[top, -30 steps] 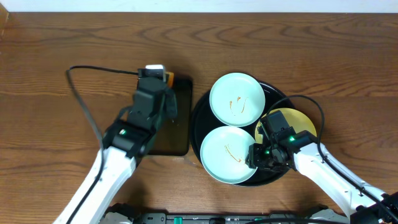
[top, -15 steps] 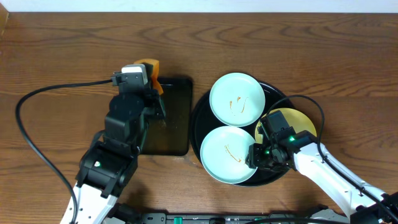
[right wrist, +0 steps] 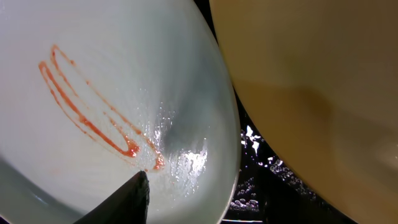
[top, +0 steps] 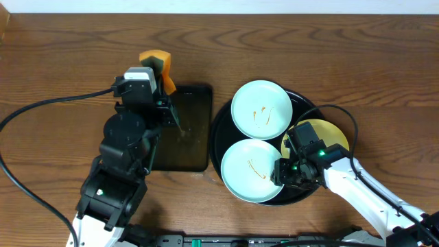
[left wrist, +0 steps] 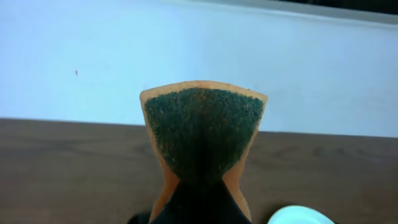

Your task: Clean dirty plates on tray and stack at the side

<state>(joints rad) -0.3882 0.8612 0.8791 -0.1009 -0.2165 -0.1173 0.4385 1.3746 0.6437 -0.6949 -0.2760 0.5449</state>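
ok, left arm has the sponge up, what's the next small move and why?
Probably swing the left gripper right, bringing the sponge over the near plate. The sponge is clamped and lifted, that plate shows an orange smear, and the right gripper sits at its right rim, seemingly steadying it.

Count on the surface:
- 3 plates: far blue-white plate (top: 261, 108), near blue-white plate (top: 252, 171), yellow plate (top: 330, 133).
- Both blue-white ones have orange smears.
- 2 black trays: round tray (top: 305, 104), rectangular tray (top: 192, 130).
- 1 sponge (top: 156, 63).
- 2 arms: left end effector (top: 164, 84), right end effector (top: 282, 173).
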